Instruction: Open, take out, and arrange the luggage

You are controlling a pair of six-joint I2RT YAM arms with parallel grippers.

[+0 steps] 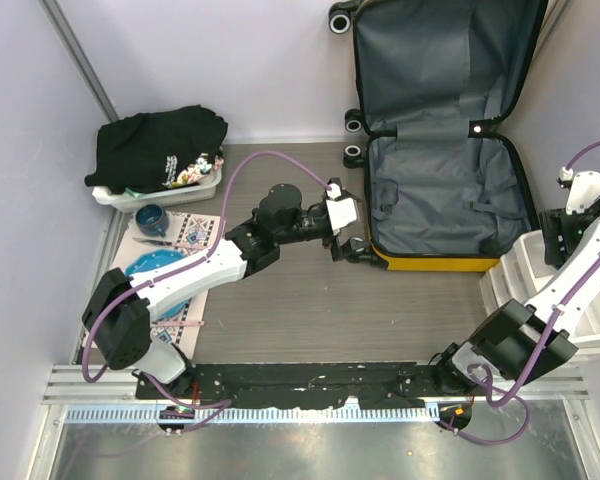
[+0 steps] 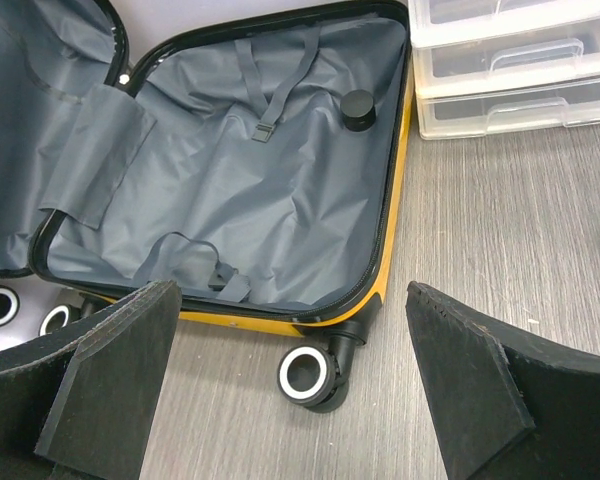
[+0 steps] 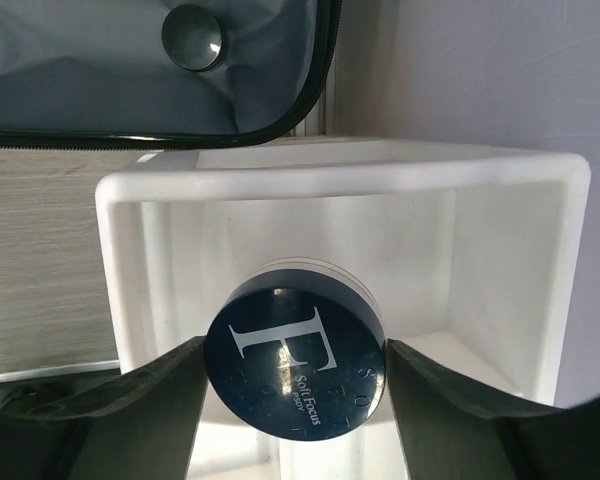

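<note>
Taking-out step: luggage (image 1: 445, 190) lay open at table's far right corner | my right hand (image 3: 292, 350) squeezed a blue-lid jar (image 3: 295, 370) over the white bin (image 3: 330, 172) | left hand (image 2: 290, 292) stood apart, empty | next, I guessed: lower gently, let go.

Overhead camera looks down the table (image 1: 310, 300); both close wrist cameras share the grey-lined open luggage (image 2: 230, 190).
</note>
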